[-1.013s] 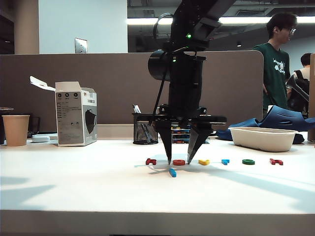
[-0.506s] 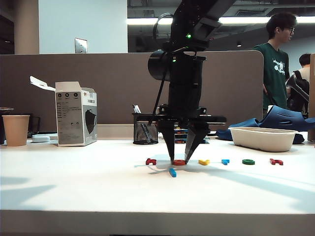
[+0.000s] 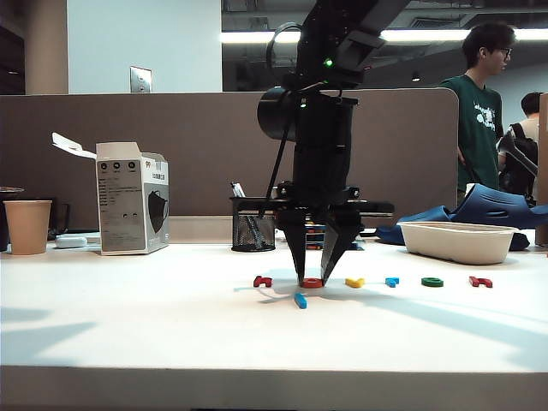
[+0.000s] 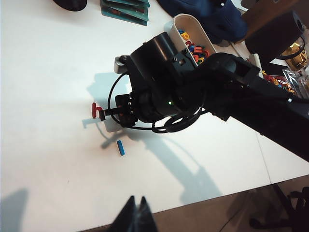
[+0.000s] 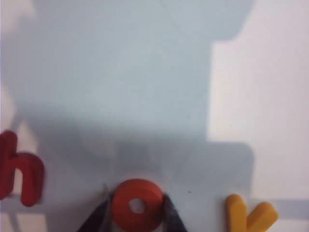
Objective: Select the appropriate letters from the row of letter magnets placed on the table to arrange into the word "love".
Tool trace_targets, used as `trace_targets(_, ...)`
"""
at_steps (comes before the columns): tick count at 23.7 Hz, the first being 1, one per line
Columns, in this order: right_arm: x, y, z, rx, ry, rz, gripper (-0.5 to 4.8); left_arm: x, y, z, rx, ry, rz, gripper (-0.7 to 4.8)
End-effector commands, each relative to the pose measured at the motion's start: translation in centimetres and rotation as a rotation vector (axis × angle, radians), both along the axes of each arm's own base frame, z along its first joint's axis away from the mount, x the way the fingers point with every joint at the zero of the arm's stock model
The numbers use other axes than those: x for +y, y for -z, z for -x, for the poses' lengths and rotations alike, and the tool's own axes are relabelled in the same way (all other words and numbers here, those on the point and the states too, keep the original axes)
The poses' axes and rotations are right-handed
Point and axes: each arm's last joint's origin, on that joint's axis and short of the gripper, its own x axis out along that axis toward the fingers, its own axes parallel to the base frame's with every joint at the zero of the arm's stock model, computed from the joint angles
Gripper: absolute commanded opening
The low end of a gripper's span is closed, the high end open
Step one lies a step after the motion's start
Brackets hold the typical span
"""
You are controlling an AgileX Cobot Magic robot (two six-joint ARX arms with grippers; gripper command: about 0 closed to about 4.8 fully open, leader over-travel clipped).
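On the white table [image 3: 128, 317] the letters lie in a row: dark red letter [image 3: 262, 281], orange ring [image 3: 312, 282], yellow V [image 3: 354, 282], light blue letter [image 3: 391, 281], green letter [image 3: 432, 282], second dark red letter [image 3: 480, 282]. The blue bar [image 3: 300, 300] lies just in front of the ring. My right gripper [image 3: 312, 276] points straight down, shut on the orange ring [image 5: 137, 191], one finger [image 5: 99, 217] against each side. The yellow V [image 5: 248, 215] lies beside it. My left gripper [image 4: 136, 205] is shut and empty over the table's front edge, far from the blue bar [image 4: 120, 147].
A paper cup [image 3: 27, 226] and a white carton [image 3: 133, 201] stand at the back left. Behind the row are a mesh pen holder [image 3: 252, 224] and, to the right, a white tray [image 3: 458, 241]. A person [image 3: 484, 103] stands beyond the partition.
The right gripper's jaws have closed inward from wide apart until they press the orange ring's sides. Neither arm has shifted, and the letters lie where they were.
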Motion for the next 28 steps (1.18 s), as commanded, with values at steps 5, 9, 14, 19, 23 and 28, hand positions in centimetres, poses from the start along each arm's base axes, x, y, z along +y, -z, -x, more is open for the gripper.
trace_targets(5, -0.4, -0.2, 0.6, 0.055, 0.003, 0.039, 1.04, 0.0, -0.2, 0.0, -0.016, -0.002, 0.006, -0.05)
trace_targets(9, -0.6, -0.7, 1.1, 0.078, 0.0, 0.054, 1.04, 0.0, -0.2, 0.0, -0.016, -0.002, 0.006, -0.05)
trace_targets(14, -0.9, -1.1, 1.8, 0.127, -0.002, 0.088, 1.04, 0.0, -0.2, 0.0, -0.016, -0.002, 0.005, -0.05)
trace_targets(19, -1.4, -1.5, 2.8, 0.202, -0.005, 0.14, 1.04, 0.0, -0.2, 0.0, -0.016, -0.002, 0.006, -0.05)
trace_targets(23, -1.4, -1.6, 3.2, 0.221, -0.012, 0.153, 1.04, 0.0, -0.2, 0.0, -0.016, -0.001, 0.006, -0.05)
trace_targets(28, -0.3, -2.0, 4.0, 0.203, -0.046, 0.152, 1.04, 0.0, -0.2, 0.0, -0.016, -0.002, 0.006, -0.05)
